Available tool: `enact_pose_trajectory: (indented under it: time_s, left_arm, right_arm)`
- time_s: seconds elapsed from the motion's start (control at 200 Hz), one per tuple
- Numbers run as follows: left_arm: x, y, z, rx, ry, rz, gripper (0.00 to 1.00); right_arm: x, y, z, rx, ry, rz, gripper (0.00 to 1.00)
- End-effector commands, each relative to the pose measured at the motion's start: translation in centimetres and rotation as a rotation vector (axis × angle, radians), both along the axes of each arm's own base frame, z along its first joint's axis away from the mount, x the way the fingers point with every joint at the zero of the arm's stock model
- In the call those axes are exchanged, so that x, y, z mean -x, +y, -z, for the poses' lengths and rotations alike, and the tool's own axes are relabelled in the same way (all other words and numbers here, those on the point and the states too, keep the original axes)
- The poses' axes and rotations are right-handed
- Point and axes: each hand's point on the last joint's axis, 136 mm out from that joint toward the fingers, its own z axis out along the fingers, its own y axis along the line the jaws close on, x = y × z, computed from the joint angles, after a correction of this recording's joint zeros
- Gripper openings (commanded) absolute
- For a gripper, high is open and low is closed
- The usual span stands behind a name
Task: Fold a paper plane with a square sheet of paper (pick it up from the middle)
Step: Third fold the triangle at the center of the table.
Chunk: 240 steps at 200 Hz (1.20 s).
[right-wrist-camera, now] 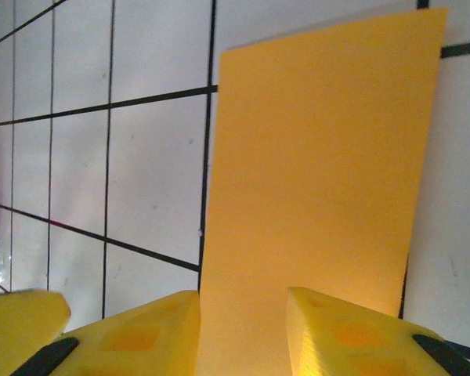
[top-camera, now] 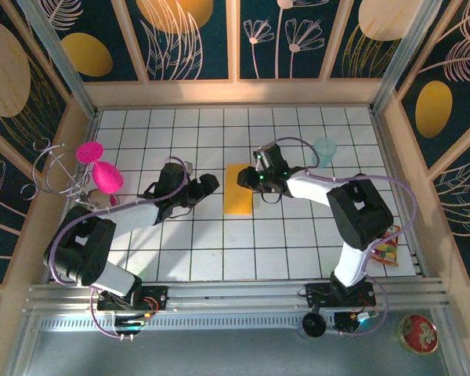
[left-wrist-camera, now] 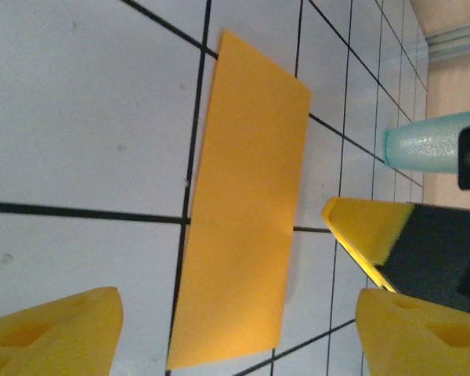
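The square sheet of paper (top-camera: 237, 190) lies flat on the tiled table as a narrow orange-yellow rectangle, about one tile wide and two long. The left wrist view has the paper (left-wrist-camera: 243, 219) running up its middle. My left gripper (top-camera: 211, 185) hovers just left of the sheet, and the left gripper (left-wrist-camera: 235, 313) stands open with its yellow fingers wide on either side of the near end. My right gripper (top-camera: 247, 178) sits over the sheet's far right part. In its wrist view the right gripper (right-wrist-camera: 243, 305) is open by a narrow gap, low over the paper (right-wrist-camera: 321, 157).
A pale teal cup (top-camera: 325, 149) stands behind the right arm and is the cup (left-wrist-camera: 423, 141) beyond the sheet. A snack packet (top-camera: 386, 244) lies at the right edge. Pink objects (top-camera: 102, 168) and a wire rack (top-camera: 51, 168) sit at the left. Patterned walls surround the table.
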Motion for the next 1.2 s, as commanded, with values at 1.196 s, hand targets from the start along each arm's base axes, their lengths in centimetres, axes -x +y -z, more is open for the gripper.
enact_pose_trajectory:
  time_s: [1.196]
  left_arm:
    - [4.3, -4.4, 6.2, -0.030, 0.233, 0.134, 0.36]
  right_arm:
    - [1.1, -2.3, 7.2, 0.070, 0.191, 0.089, 0.30]
